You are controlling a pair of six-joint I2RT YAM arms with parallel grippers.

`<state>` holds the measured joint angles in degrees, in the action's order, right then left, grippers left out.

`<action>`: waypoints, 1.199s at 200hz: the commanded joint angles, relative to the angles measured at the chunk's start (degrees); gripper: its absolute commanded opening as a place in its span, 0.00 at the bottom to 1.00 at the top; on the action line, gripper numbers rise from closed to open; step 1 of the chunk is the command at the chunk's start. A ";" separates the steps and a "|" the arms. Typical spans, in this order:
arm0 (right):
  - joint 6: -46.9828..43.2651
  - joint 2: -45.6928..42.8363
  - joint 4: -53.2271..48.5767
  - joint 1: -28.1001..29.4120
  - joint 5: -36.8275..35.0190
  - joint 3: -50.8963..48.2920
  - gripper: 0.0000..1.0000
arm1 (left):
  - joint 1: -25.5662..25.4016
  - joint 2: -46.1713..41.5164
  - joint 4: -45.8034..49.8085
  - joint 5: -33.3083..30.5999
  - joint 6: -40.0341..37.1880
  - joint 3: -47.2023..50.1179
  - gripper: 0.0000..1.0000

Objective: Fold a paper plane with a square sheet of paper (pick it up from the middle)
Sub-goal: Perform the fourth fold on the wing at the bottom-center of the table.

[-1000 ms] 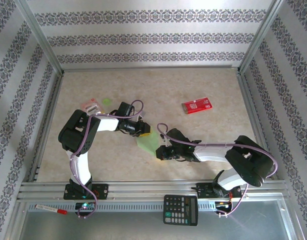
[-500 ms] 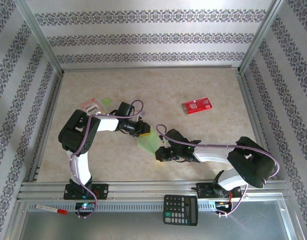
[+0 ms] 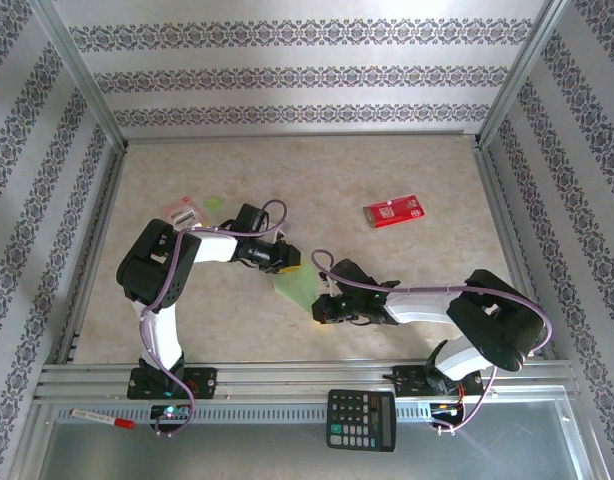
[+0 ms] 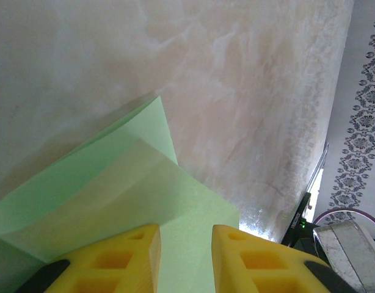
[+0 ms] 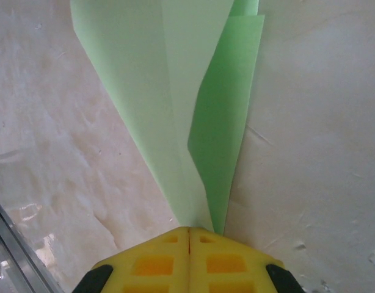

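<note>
Beige marbled counter, walled by floral-striped wallpaper: right gripper, jaws clenched on the folded green paper; left gripper, jaws partly closed, at its 11 o'clock.

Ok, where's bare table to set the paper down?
Bare table runs along the back wall, and between the green disc and red packet. Crowded centre-front, where the left end effector and right end effector meet at the paper.

Paper: thin, matt, light green, smooth with sharp creases. Counter: smooth marbled beige surface with a faint sheen; rail: bare silvery metal. Left end effector and right end effector: matt yellow moulded plastic; packet: glossy red film.
</note>
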<state>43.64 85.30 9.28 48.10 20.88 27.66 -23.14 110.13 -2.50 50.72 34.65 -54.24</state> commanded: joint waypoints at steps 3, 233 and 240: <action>0.18 1.85 -0.98 -0.63 -1.06 -2.26 0.04 | 0.81 3.25 5.93 -6.95 -2.60 1.33 0.29; 0.55 6.53 2.69 -2.87 3.87 2.97 0.05 | 0.82 2.84 5.85 -6.71 -2.60 1.59 0.29; 0.49 5.72 2.41 -3.06 4.19 3.21 0.05 | 0.82 2.81 5.93 -6.70 -2.64 1.58 0.29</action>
<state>44.62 90.91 11.62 45.82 23.66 31.97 -23.14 110.13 -2.46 50.70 34.61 -54.24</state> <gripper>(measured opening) 0.051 0.289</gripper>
